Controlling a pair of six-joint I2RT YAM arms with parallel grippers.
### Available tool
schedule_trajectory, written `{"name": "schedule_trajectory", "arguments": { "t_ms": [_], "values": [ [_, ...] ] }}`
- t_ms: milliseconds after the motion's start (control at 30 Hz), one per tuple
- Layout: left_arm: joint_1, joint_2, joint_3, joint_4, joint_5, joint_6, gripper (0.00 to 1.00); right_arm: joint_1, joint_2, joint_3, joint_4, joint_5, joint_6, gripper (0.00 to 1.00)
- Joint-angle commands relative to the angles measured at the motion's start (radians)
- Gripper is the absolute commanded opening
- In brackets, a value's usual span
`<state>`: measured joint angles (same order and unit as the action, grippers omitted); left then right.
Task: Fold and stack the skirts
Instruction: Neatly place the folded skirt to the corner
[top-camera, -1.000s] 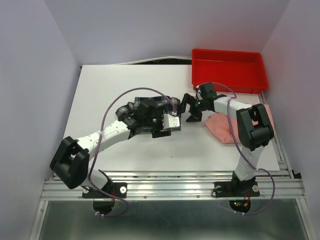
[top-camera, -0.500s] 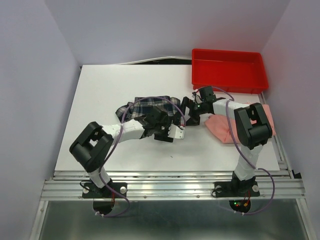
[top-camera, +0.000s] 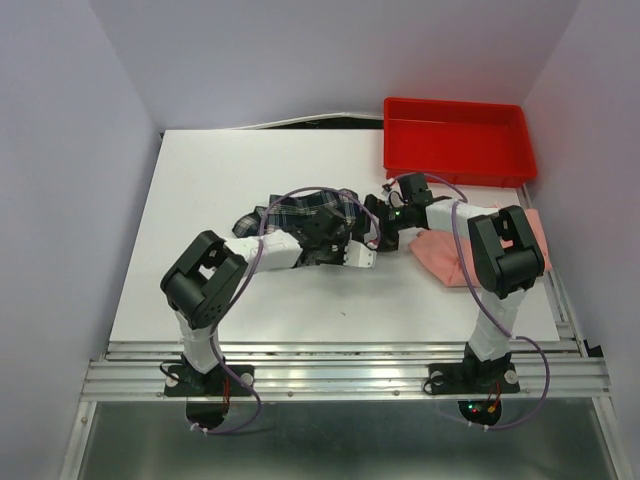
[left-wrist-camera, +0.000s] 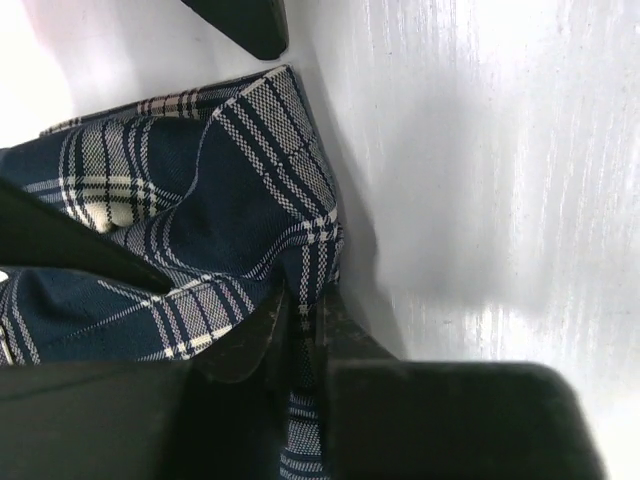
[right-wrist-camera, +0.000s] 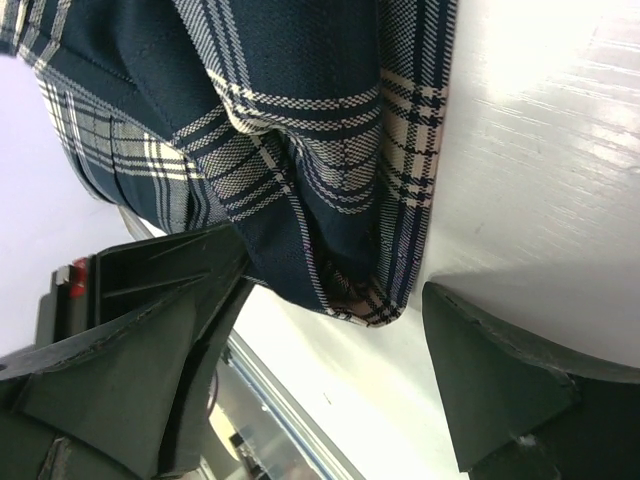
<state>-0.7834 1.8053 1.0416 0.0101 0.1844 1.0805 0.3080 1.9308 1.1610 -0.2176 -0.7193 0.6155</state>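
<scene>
White table (top-camera: 200, 190) runs back between pale lilac walls (top-camera: 70, 150). Nearest, the left gripper (left-wrist-camera: 297, 335) reaches to the middle of the table, its jaws drawn narrow on a fold at the edge of the plaid skirt (top-camera: 310, 208), with the cloth pinched between them. That skirt lies bunched at the table's centre. Just beyond, the right gripper (right-wrist-camera: 335, 280) stands wide, its fingers either side of a corner of the plaid skirt without clamping it. The pink skirt (top-camera: 440, 255) lies at the right edge of the table, partly under the right arm (top-camera: 505, 250). Farthest back, a red tray (top-camera: 455, 170) sits at the right rear corner.
</scene>
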Motion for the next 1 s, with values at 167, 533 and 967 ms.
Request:
{"name": "schedule_trajectory", "arguments": {
  "t_ms": [167, 533, 967],
  "values": [
    [0.107, -0.087, 0.09, -0.174, 0.309, -0.171, 0.0, 0.002, 0.011, -0.047, 0.173, -0.067, 0.007, 1.0],
    [0.214, -0.038, 0.205, -0.263, 0.492, -0.215, 0.0, 0.034, 0.092, -0.044, 0.296, -0.186, 0.153, 1.0],
    [0.214, -0.023, 0.21, -0.384, 0.566, -0.037, 0.0, 0.097, 0.218, 0.057, 0.526, -0.17, 0.291, 1.0]
  ]
}}
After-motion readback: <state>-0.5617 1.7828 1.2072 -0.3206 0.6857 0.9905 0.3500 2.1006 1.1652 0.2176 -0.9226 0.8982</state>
